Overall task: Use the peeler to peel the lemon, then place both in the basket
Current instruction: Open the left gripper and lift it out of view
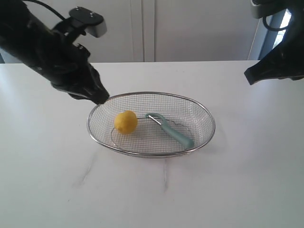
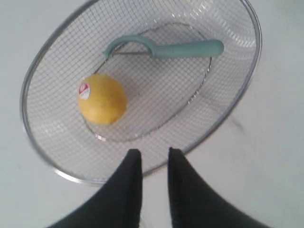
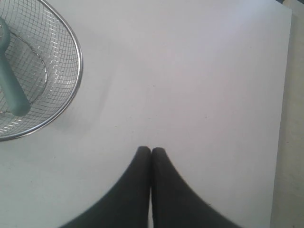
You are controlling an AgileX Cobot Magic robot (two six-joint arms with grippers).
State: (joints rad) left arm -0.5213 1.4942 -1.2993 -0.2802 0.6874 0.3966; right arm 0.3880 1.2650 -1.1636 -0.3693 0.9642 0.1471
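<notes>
The yellow lemon lies in the left half of the wire basket; in the left wrist view the lemon shows a red sticker. Beside it in the basket lies the teal peeler, its curved head towards the lemon; the left wrist view shows the whole peeler. My left gripper hangs well above the basket's rim, open and empty. My right gripper is shut on nothing above bare table, off to the right of the basket. The peeler's handle shows there.
The white table carries the basket near its middle. A pale wall with a door frame stands behind. The table's edge runs along one side of the right wrist view.
</notes>
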